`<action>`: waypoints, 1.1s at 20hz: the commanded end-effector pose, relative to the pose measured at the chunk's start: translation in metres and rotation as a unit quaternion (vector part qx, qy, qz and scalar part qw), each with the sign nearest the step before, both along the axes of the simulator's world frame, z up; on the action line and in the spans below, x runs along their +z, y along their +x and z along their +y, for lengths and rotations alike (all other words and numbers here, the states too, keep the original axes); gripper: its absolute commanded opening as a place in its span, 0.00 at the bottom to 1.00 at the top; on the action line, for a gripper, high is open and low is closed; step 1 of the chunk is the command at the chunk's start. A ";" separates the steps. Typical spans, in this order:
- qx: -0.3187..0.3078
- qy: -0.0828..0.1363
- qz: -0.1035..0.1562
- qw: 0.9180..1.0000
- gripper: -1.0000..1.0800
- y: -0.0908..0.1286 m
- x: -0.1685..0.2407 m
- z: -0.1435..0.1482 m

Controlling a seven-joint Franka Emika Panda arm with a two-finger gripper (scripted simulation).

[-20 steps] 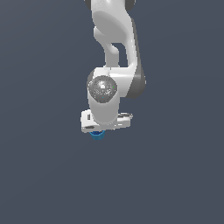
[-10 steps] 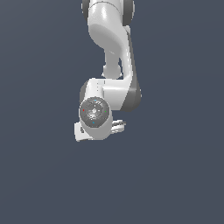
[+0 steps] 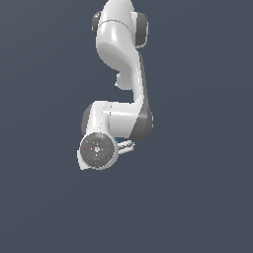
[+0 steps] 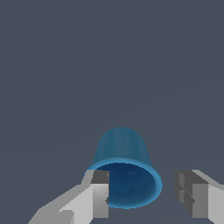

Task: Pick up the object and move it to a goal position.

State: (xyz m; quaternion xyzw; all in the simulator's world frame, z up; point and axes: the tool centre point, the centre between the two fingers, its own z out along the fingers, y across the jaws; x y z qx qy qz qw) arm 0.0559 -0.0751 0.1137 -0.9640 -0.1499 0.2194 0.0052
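The bright blue cup (image 4: 122,151) fills the lower middle of the wrist view, its rimmed mouth turned toward the camera and its narrower base pointing away. My gripper (image 4: 142,180) is open about the cup's mouth. One finger (image 4: 99,192) overlaps the rim, and the other finger (image 4: 192,197) stands just off the rim's far side. In the exterior view the wrist flange (image 3: 98,149) faces the camera and hides most of the gripper (image 3: 124,146). Only a sliver of the blue cup (image 3: 116,141) shows there.
The white arm (image 3: 121,59) hangs down from the exterior view's top. All around is a plain dark grey ground (image 3: 197,197) with no other objects, edges or markers in view.
The wrist has swung round so its round flange faces the exterior camera. The hand shifted toward the exterior view's left, and the cup stayed where it was and is almost hidden.
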 end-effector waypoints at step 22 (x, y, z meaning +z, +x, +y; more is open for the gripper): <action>0.049 0.020 0.122 0.991 0.62 -0.024 -0.022 -0.039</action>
